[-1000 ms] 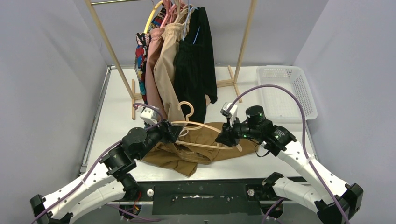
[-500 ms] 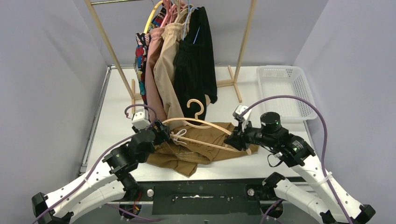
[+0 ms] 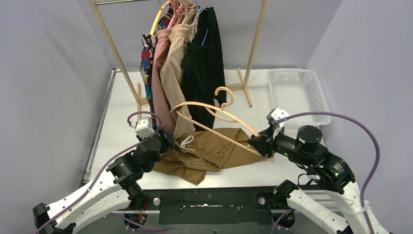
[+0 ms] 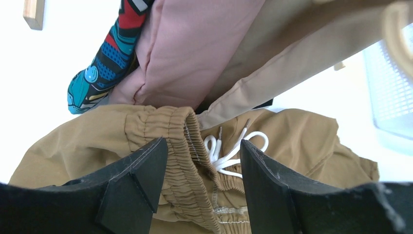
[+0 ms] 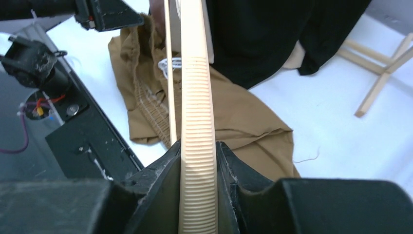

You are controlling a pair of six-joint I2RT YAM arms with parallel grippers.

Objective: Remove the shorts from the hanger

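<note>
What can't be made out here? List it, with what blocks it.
Top external: where the hanging black, beige and pink shorts meet the rail, cut off above.
Left wrist: part of the mustard-brown shorts; the left fingers cover it.
Right wrist: hook of the beige ribbed plastic hanger, past the top edge.

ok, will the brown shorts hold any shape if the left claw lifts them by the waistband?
Probably floppy: the brown shorts lie crumpled in folds. Likely light, the cloth looks thin. The gathered waistband should give the left claw bulk to pinch.
</note>
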